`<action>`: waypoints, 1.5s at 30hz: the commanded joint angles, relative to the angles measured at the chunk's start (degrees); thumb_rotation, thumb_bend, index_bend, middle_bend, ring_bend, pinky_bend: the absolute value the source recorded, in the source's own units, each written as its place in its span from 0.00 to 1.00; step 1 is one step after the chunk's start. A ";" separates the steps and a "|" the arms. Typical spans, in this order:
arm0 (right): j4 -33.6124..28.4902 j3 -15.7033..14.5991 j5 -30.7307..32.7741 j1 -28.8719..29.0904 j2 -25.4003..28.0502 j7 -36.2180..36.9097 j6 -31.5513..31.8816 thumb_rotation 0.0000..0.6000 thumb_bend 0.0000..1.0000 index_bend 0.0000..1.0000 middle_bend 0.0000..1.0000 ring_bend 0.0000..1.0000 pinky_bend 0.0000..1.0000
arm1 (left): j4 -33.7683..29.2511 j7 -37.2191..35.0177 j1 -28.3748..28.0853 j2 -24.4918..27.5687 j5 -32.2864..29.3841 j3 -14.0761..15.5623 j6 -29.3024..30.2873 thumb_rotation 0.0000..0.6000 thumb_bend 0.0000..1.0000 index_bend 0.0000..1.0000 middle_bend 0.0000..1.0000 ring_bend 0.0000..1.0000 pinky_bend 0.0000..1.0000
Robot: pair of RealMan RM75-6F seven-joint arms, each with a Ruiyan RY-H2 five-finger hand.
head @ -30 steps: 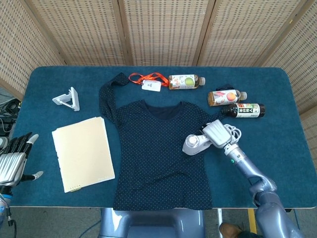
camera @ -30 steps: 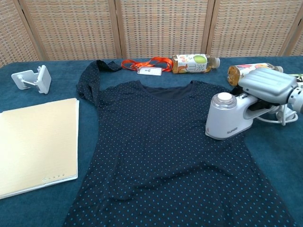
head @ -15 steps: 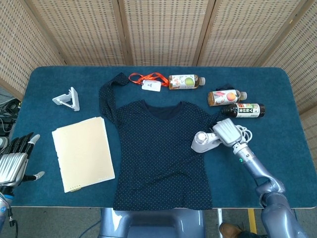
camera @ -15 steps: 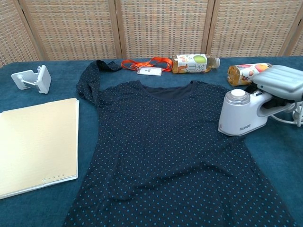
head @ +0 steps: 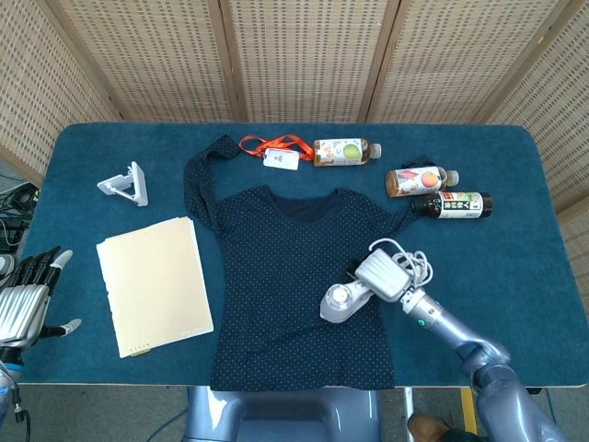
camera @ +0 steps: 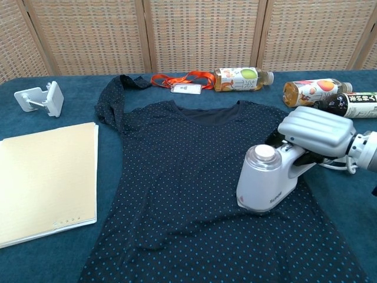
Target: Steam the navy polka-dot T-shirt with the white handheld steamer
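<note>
One hazard noted: right hand point(camera: 318, 132) clamped on steamer point(camera: 268, 186), whose trailing cord point(head: 416, 264) could drag and bunch T-shirt point(camera: 206, 188). Left hand point(head: 28, 299) idle off the table edge, fingers apart, holding nothing.

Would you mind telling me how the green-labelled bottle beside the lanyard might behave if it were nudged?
The green-labelled bottle lies on its side, so it would probably roll across the blue table cloth. It looks full, so likely fairly heavy. The soft cloth may slow it.

Open T-shirt point(camera: 194, 177) front; bottles point(head: 434, 191) behind, folder point(head: 154, 284) left.
</note>
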 commanded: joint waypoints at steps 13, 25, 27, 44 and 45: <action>-5.72 -2.23 -2.82 -0.98 2.46 -3.17 3.67 1.00 1.00 0.94 0.76 0.86 1.00 | -0.06 -0.10 0.14 -0.01 0.33 0.13 0.28 1.00 0.00 0.00 0.00 0.00 0.00; 2.15 -0.02 0.56 -3.18 3.94 -2.65 -0.22 1.00 1.00 0.94 0.76 0.86 1.00 | -0.68 0.38 0.33 0.00 0.92 0.37 0.75 1.00 0.00 0.00 0.00 0.00 0.00; 3.23 0.07 0.87 -3.58 4.25 -2.38 -0.96 1.00 1.00 0.94 0.76 0.86 1.00 | -0.85 0.41 0.37 0.00 1.20 0.44 0.88 1.00 0.00 0.00 0.00 0.00 0.00; 3.76 0.28 1.05 -4.76 4.12 -0.41 1.60 1.00 1.00 0.94 0.76 0.86 1.00 | -0.91 0.21 0.52 0.05 2.19 0.82 1.10 1.00 0.00 0.00 0.00 0.00 0.00; 3.25 0.00 0.65 -4.67 3.84 -0.53 2.27 1.00 1.00 0.94 0.76 0.86 1.00 | -0.85 0.15 0.55 0.07 2.20 0.82 1.13 1.00 0.00 0.00 0.00 0.00 0.00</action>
